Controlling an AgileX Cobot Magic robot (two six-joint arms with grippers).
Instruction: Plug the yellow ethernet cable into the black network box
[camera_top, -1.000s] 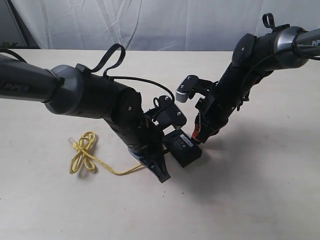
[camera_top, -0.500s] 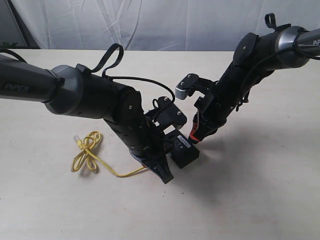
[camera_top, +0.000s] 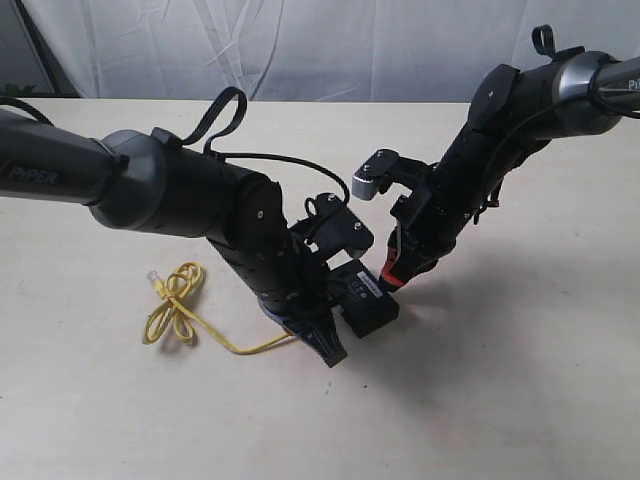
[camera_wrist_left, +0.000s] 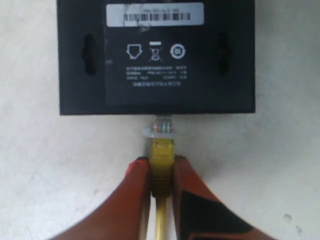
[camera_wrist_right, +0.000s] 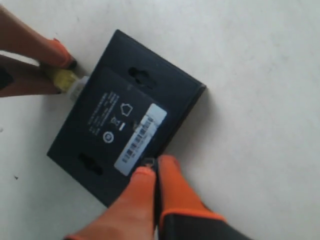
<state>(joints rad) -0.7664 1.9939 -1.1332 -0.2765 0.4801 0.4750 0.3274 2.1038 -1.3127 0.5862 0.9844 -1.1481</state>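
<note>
Left wrist view showed the left gripper (camera_wrist_left: 161, 167) pinching the yellow ethernet cable (camera_wrist_left: 162, 150) just behind its small clear plug (camera_wrist_left: 161, 128) — its orange fingers (camera_wrist_left: 132, 195) sat one on each side, tight against the yellow cord. The plug pointed straight at the black network box (camera_wrist_left: 225, 65), and its tip touched the long side of the box, near the middle. I could not tell if the tip was inside a hole or only against the wall. The box lay flat on the pale table (camera_wrist_left: 45, 165). It had a pale label (camera_wrist_left: 155, 14) with a bar code along the far edge and small white signs printed in the middle. From the right wrist view, the right gripper (camera_wrist_right: 156, 167) was closed, its two orange fingers pressed together with nothing between them. Their tips touched the side of the box across from the plug, just beside the label. From the exterior view, the box sat between the two grippers, near the middle of the table. The rest of the cable ran from the left gripper across the table to a loose loop (camera_top: 172, 305), well apart from the box — its other end (camera_top: 152, 276) lay just past the loop.
</note>
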